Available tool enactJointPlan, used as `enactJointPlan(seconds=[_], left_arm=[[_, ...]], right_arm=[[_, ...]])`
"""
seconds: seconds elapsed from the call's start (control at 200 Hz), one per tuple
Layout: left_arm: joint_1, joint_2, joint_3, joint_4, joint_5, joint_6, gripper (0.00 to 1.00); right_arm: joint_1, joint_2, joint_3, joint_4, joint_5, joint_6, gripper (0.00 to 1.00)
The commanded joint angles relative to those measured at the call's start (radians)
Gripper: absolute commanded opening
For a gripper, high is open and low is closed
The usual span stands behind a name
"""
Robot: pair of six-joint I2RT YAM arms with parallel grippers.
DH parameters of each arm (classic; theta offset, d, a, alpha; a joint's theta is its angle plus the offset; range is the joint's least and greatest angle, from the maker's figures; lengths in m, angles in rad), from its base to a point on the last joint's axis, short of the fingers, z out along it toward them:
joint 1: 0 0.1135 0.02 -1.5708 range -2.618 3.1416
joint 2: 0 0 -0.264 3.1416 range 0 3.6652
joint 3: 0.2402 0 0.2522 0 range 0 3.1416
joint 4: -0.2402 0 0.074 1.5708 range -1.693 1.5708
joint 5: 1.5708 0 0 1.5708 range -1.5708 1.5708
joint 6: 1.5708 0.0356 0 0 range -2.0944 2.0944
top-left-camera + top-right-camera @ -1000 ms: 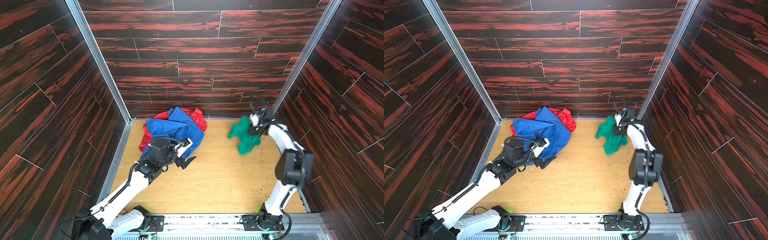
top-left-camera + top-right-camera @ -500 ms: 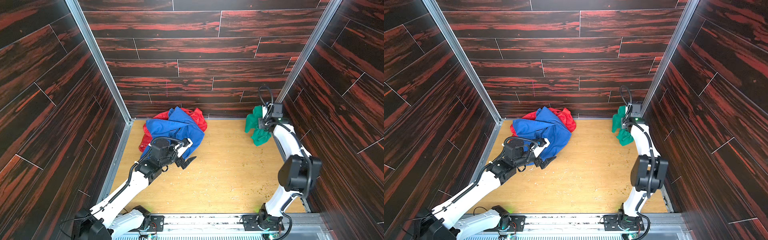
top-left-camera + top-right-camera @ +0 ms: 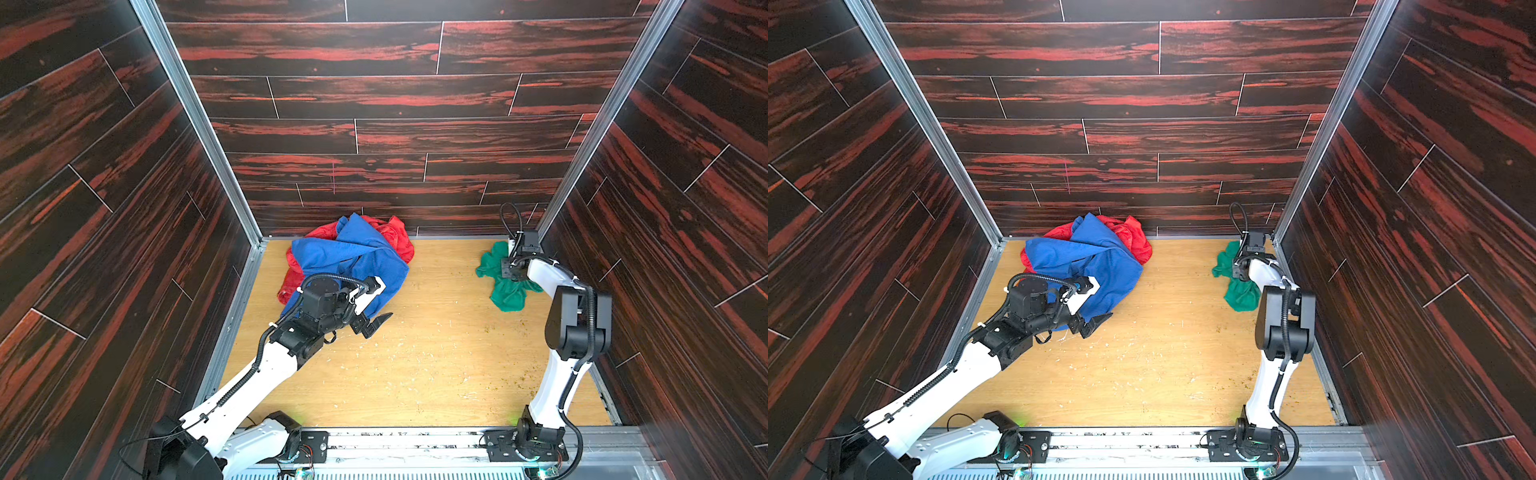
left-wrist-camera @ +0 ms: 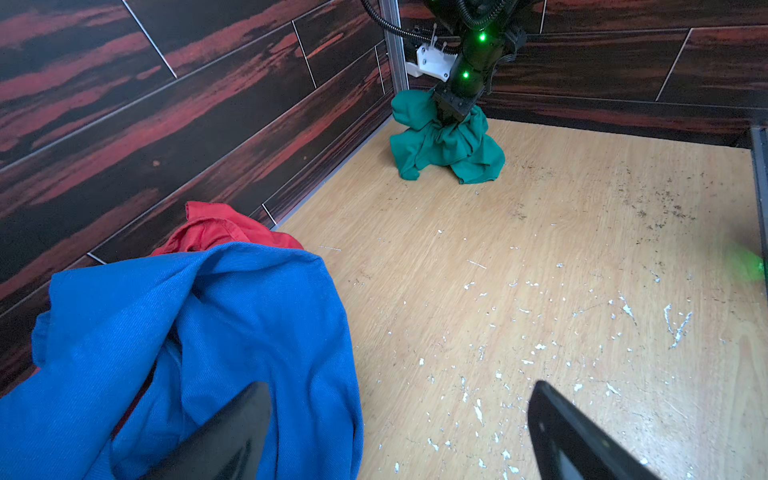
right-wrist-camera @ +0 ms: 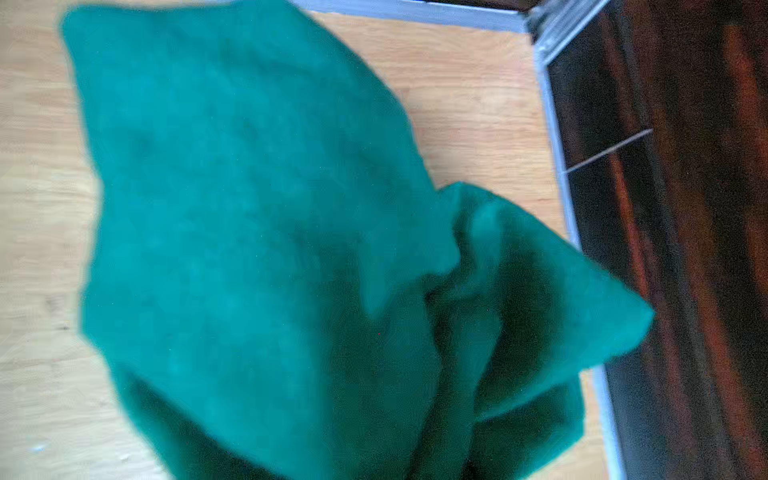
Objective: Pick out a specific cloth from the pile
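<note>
**Green cloth.** The green cloth (image 3: 505, 291) (image 3: 1237, 293) is in the far right corner of the enclosure, just beside the right wall (image 3: 648, 257) and near the back wall (image 3: 457, 166). It is separate from the pile (image 3: 349, 257) (image 3: 1088, 257) and well apart from it. In the left wrist view the green cloth (image 4: 444, 145) is gathered into a peak at the top. Its lower folds spread outward and reach the wooden floor (image 3: 415, 357) (image 4: 540, 257). In the right wrist view the green cloth (image 5: 270, 249) fills most of the picture and is blurred.

**Right gripper.** The right gripper (image 4: 448, 121) points down into the peak of the green cloth. The jaws are drawn together and clamped on the bunched fabric, which hides the fingertips. In both top views the right arm bends over the cloth and covers part of it.

**Pile.** The pile lies against the back wall, toward the left corner. The blue cloth (image 3: 357, 257) (image 4: 232, 316) is on top. The red cloth (image 3: 397, 235) (image 4: 216, 228) shows underneath at the back and at the left edge.

**Left gripper.** The left gripper (image 3: 368, 322) (image 4: 399, 386) is at the near edge of the blue cloth, high over the floor. Its jaws are spread wide and hold nothing. In the left wrist view one of its fingers (image 4: 232, 432) overlaps the blue cloth. Contact with the fabric cannot be confirmed.

**Floor.** White flecks and dark specks are scattered over the wooden floor.
</note>
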Motion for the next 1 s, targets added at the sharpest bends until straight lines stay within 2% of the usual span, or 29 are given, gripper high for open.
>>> enactJointPlan(seconds=[0.0, 0.351, 0.406, 0.451, 0.481, 0.591, 0.997], left_arm=[[-0.003, -0.009, 0.018, -0.011, 0.006, 0.022, 0.99], [-0.006, -0.017, 0.020, -0.014, 0.010, 0.022, 0.99], [-0.005, -0.017, 0.020, -0.014, 0.009, 0.022, 0.99], [-0.006, -0.018, 0.020, -0.014, 0.010, 0.022, 0.99], [-0.006, -0.018, 0.020, -0.014, 0.008, 0.022, 0.99], [-0.006, -0.019, 0.020, -0.014, 0.007, 0.023, 0.99], [-0.006, -0.020, 0.022, -0.017, 0.010, 0.025, 0.99]], right_arm=[[0.004, 0.049, 0.010, -0.012, -0.116, 0.062, 0.00], [0.003, 0.136, 0.067, -0.102, -0.118, 0.076, 0.00], [0.004, 0.133, 0.066, -0.098, -0.120, 0.080, 0.09], [0.005, 0.118, 0.051, -0.081, -0.120, 0.089, 0.25], [0.005, 0.104, 0.039, -0.066, -0.118, 0.096, 0.33], [0.006, 0.057, 0.015, -0.041, -0.115, 0.105, 0.47], [0.006, -0.099, 0.015, -0.075, -0.124, 0.101, 0.67]])
